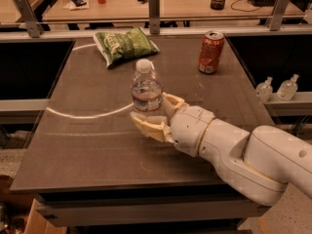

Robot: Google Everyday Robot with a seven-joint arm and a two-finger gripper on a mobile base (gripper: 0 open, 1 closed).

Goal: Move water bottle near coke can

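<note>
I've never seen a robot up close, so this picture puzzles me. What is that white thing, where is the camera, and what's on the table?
The white shape is a robot arm ending in a pincer, its grasping part. A single camera looks down on the table. On it stand a water bottle and, farther back right, a coke can; a green snack bag lies behind. The pincer is at the bottle's lower half; whether it grips it is unclear.
</note>
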